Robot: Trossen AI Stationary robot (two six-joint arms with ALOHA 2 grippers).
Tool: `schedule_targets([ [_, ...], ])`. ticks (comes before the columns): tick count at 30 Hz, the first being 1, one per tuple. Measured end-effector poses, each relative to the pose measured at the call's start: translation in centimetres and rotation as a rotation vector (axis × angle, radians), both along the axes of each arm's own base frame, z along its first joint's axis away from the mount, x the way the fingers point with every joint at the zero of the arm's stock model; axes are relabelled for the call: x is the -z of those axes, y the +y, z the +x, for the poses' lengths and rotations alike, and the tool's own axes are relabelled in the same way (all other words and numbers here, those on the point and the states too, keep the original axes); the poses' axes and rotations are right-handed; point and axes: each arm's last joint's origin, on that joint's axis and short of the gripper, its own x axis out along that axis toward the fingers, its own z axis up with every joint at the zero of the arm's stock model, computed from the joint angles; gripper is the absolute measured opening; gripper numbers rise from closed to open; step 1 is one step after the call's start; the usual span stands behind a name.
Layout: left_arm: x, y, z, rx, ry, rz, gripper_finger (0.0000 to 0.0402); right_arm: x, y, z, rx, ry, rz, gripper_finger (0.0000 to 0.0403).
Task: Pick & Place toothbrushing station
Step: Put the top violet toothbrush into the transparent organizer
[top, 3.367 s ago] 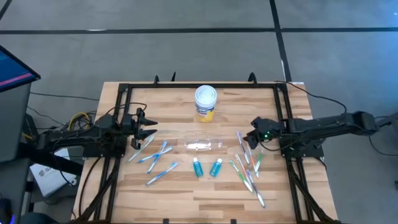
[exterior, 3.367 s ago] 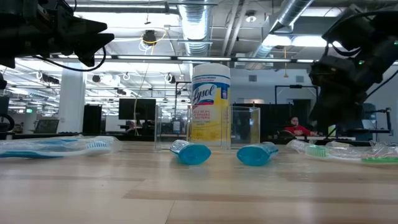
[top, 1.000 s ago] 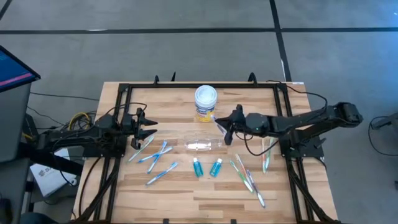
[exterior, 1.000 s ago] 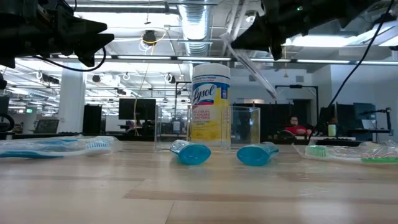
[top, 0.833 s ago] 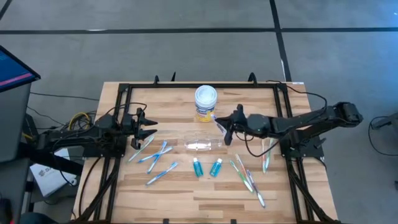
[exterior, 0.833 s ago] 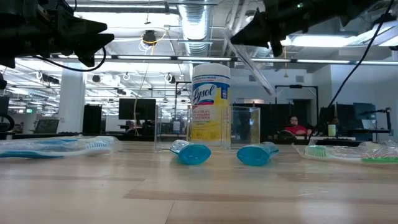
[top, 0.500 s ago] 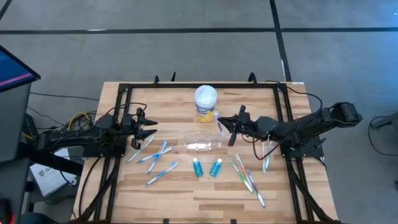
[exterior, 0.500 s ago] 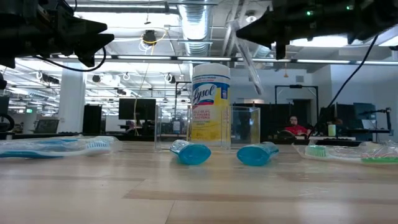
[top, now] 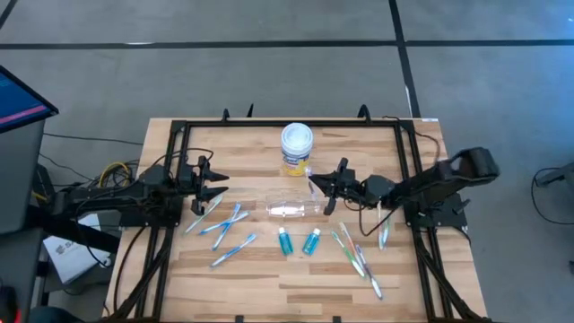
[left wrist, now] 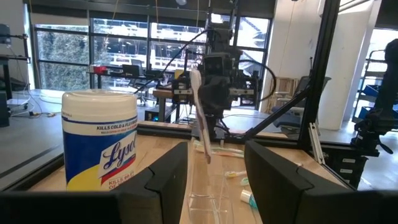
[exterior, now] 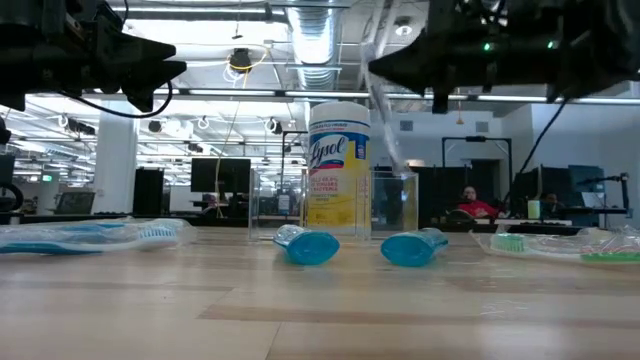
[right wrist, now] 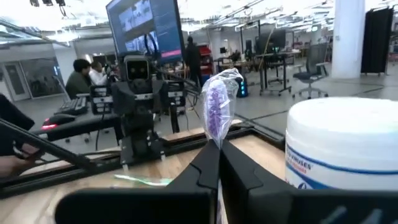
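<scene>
My right gripper [top: 325, 190] hangs over the middle of the table, shut on a toothbrush [exterior: 385, 115] wrapped in clear film. Its purple-bristled head [right wrist: 217, 102] points up. Its lower end reaches down to about the top edge of the clear cup [top: 291, 208], which sits in front of the jar. Two teal tubes [top: 299, 241] lie near the cup. Loose toothbrushes lie flat in a left cluster [top: 222, 226] and a right cluster [top: 356, 249]. My left gripper [top: 213, 185] waits open above the left cluster. My right gripper pinches the toothbrush's neck [right wrist: 217, 144], just below the head, between its two fingers. The fingers come about level from the table's right and lie across the brush. The brush is lifted clear, steeply tilted, with head up and handle hanging below.
A yellow jar with a white lid [top: 297, 146] stands at the far middle, just behind the cup. A black frame [top: 269, 124] runs along the table's edges. People sit in the room beyond the table.
My right gripper has tipped over the table's middle, and its arm has moved in from the right. The held toothbrush has been picked up off the table and lifted.
</scene>
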Motion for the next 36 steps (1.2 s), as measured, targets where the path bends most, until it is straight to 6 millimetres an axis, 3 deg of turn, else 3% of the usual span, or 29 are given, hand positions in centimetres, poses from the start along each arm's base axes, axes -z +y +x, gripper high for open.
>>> schedule_targets([
  [10,0.0,0.0,0.0,-0.001,0.0,0.0,0.0154,3.1,0.2,1.1,-0.002,-0.005,0.001,0.0],
  [31,0.0,0.0,0.0,0.0,0.002,-0.002,0.0154,4.8,0.4,0.2,-0.016,0.077,0.027,0.0001],
  [36,0.0,0.0,0.0,0.0,0.002,-0.002,0.0154,4.9,0.4,0.2,-0.013,0.088,0.026,0.0029],
])
